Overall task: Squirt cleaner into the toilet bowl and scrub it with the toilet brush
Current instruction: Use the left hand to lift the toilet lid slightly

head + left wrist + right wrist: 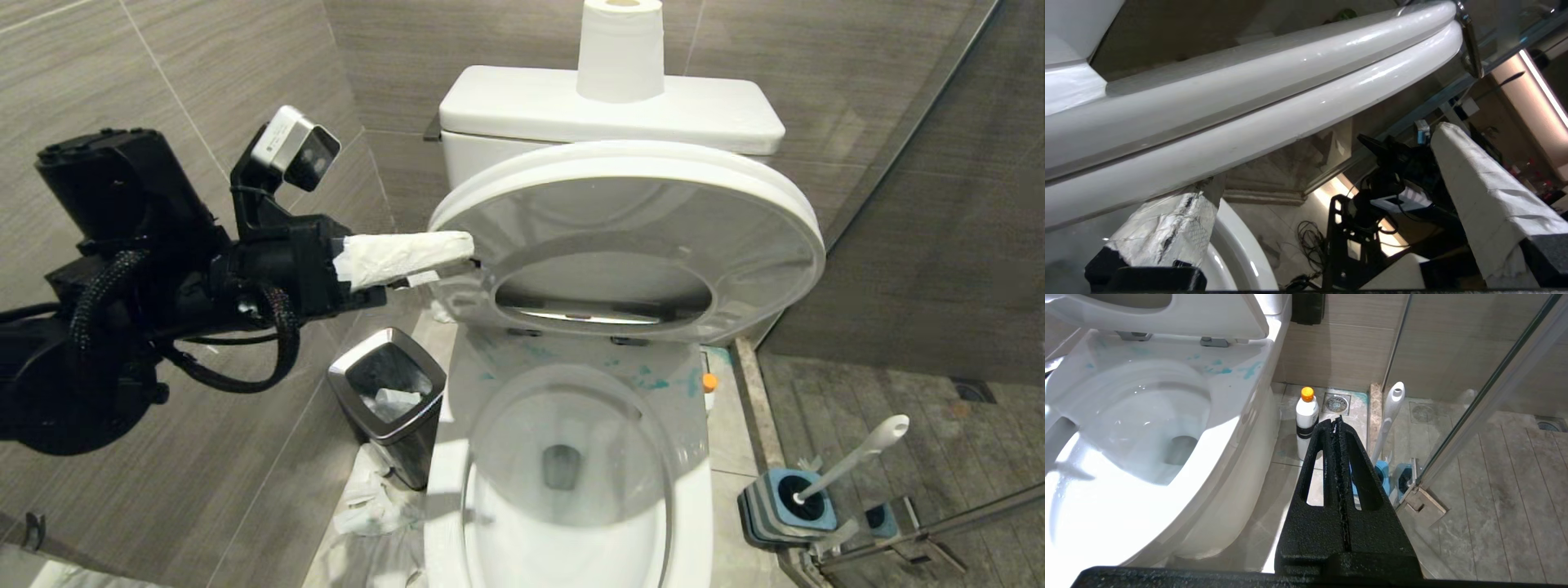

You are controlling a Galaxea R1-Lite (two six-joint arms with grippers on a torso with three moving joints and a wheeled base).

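The toilet bowl (pixel 563 465) stands open, with teal streaks on its rim (pixel 1224 369). Its white seat and lid (pixel 629 237) are raised together, tilted over the bowl. My left gripper (pixel 453 260) is open at their left edge. In the left wrist view one cloth-wrapped finger (pixel 1167 228) lies under the seat's rim (pixel 1290 122) and the other finger (pixel 1482 192) stands free. The cleaner (pixel 1306 416), a white bottle with an orange cap, stands on the floor right of the toilet. The toilet brush (pixel 857 457) leans in its blue holder (pixel 788 506). My right gripper (pixel 1337 421) hangs shut and empty above them.
A steel-rimmed trash bin (pixel 390 392) stands left of the toilet, with crumpled paper (pixel 367 498) on the floor beside it. A toilet paper roll (pixel 620 49) sits on the tank. A glass shower door (pixel 1486 396) runs along the right, beside a floor drain (pixel 1336 403).
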